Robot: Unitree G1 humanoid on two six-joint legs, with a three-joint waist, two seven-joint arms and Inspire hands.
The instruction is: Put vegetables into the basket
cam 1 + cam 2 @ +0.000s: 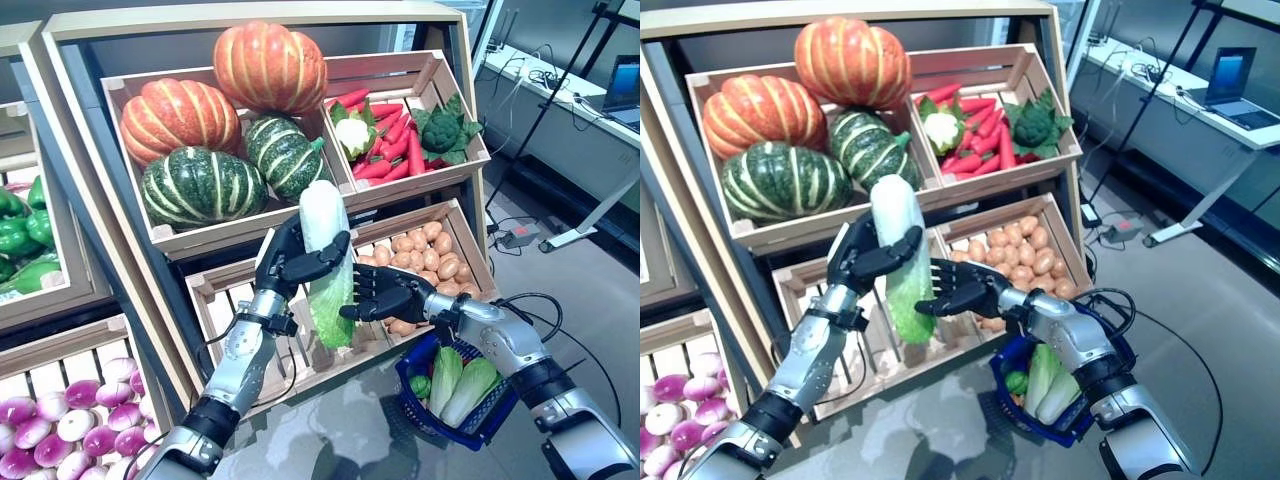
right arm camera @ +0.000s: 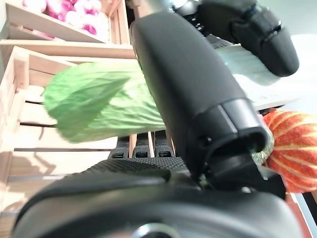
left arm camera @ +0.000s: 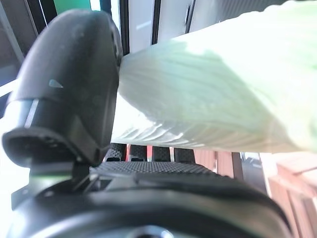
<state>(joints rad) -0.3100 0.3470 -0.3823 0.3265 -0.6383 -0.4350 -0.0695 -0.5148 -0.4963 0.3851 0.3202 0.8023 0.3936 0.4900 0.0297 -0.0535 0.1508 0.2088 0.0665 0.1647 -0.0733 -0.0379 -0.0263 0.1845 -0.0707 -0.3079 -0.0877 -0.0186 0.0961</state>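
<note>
My left hand [image 1: 292,262] is shut on a long cabbage [image 1: 325,235] with a white stalk and a green leafy end. It holds the cabbage upright in front of the stand's lower crates; the left wrist view shows the thumb [image 3: 69,84] pressed on the pale stalk [image 3: 223,99]. My right hand [image 1: 390,292] is open beside the cabbage's leafy lower end [image 2: 94,104], its fingers touching it. The blue basket [image 1: 405,372] stands on the floor at lower right, below my right forearm. Pale green cabbages [image 1: 460,385] and a small green vegetable [image 1: 421,386] lie in it.
The wooden vegetable stand [image 1: 330,215] with slanted crates rises right behind both hands. A second stand [image 1: 60,290] is at the left. A desk with a laptop [image 1: 625,90] and a white stand foot [image 1: 590,228] are at the right rear, with cables [image 1: 518,238] on the floor.
</note>
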